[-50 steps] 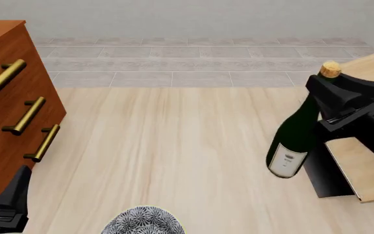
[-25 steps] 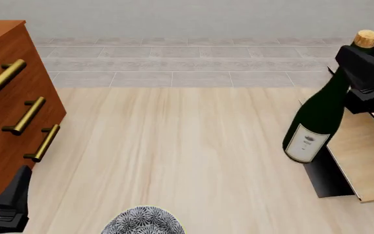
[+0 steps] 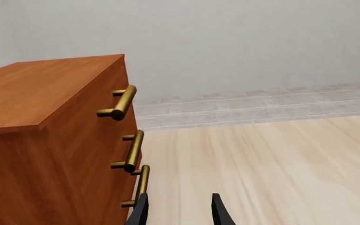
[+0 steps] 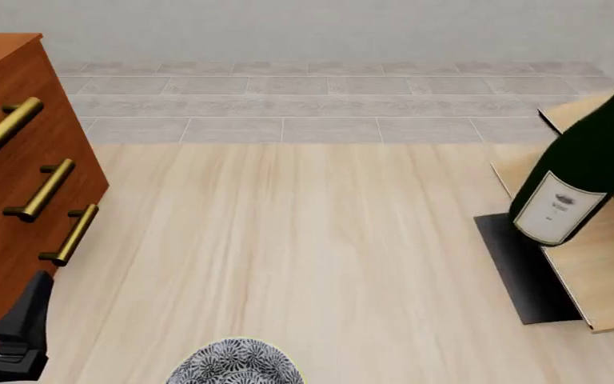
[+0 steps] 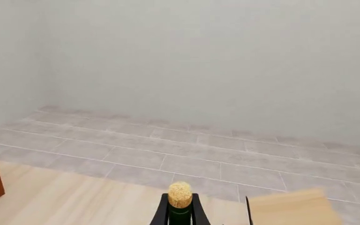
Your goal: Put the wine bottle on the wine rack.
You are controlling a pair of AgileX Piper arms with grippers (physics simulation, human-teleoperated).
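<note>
The wine bottle (image 4: pixel 590 164), dark green with a white label, hangs tilted at the right of the front view. Its base is over the wine rack (image 4: pixel 597 268), and its neck runs off the frame's right edge. In the right wrist view the tan cork of the wine bottle (image 5: pixel 180 194) stands between the dark fingers (image 5: pixel 160 214) of my right gripper (image 5: pixel 180 212), which is shut on the neck. A pale panel of the wine rack (image 5: pixel 292 208) shows beside it. My left gripper (image 3: pixel 178 214) is open and holds nothing, low by the cabinet; it also shows as the left gripper (image 4: pixel 21 324) in the front view.
A reddish-brown drawer cabinet (image 4: pixel 13 172) with brass handles (image 4: pixel 42 190) fills the left side. A patterned grey bowl (image 4: pixel 234 364) lies at the near edge. The rack's black base plate (image 4: pixel 520 276) rests on the light wood table (image 4: pixel 285 240).
The bottle has risen and moved right, from beside the rack to above its panels. The right gripper has gone out of the front view. The left arm has stayed still.
</note>
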